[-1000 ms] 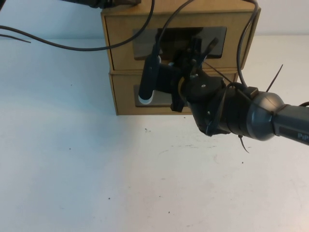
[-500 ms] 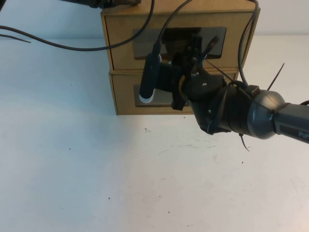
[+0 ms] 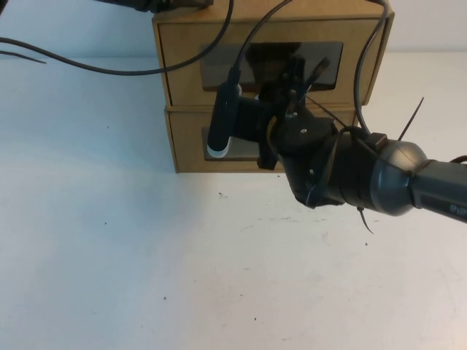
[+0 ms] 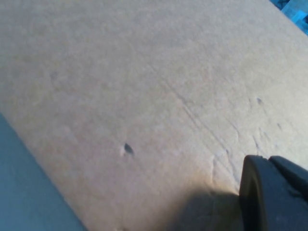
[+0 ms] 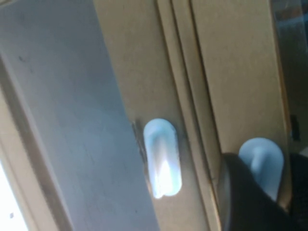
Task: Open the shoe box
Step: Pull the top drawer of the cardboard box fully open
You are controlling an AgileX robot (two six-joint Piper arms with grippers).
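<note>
Two cardboard shoe boxes are stacked at the far centre of the white table [image 3: 109, 255]: the upper shoe box [image 3: 182, 65] sits squarely on the lower shoe box [image 3: 186, 149], and both front faces point toward the near side. The upper front face carries a dark window [image 3: 219, 65]. The right arm enters from the right and places the right gripper [image 3: 305, 76] against the front of the upper shoe box, at the lower edge of that window. Its wrist camera [image 3: 222, 120] hangs in front of both box faces. In the right wrist view, one white tab [image 5: 162, 159] lies on the cardboard beside a grey pane [image 5: 72, 120]. A second white tab [image 5: 262, 161] touches a dark part of the gripper. Whether the right gripper is spread or pinching this tab cannot be told. The left gripper [image 4: 272, 192] is positioned on the flat cardboard top of the upper shoe box at the far left. Its state cannot be told either. Black cables [image 3: 109, 71] run across the far left of the table.
</note>
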